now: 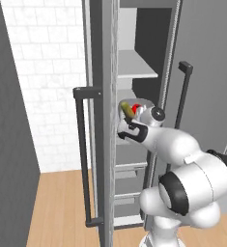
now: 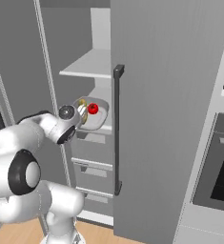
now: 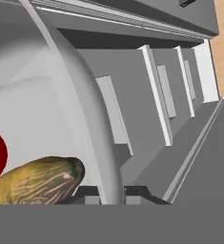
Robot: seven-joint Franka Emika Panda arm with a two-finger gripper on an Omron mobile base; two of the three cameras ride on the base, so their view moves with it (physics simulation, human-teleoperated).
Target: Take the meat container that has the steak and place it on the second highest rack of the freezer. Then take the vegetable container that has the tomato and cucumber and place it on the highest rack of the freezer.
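pretty sure the trick here is to keep the shallow pale-grey vegetable container (image 2: 92, 116) level, since the gripper (image 2: 81, 112), pinching its near rim, has it with the red tomato (image 2: 93, 109) and olive cucumber (image 1: 127, 111) inside the tall grey freezer (image 2: 147, 95), low near the second highest rack (image 2: 104, 125), so lift it up to the light-grey highest rack (image 2: 87, 66) before letting go.

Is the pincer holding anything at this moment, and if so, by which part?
Yes. The pincer is shut on the rim of the vegetable container, the pale bowl holding the tomato and cucumber; its tips straddle the near wall edge.
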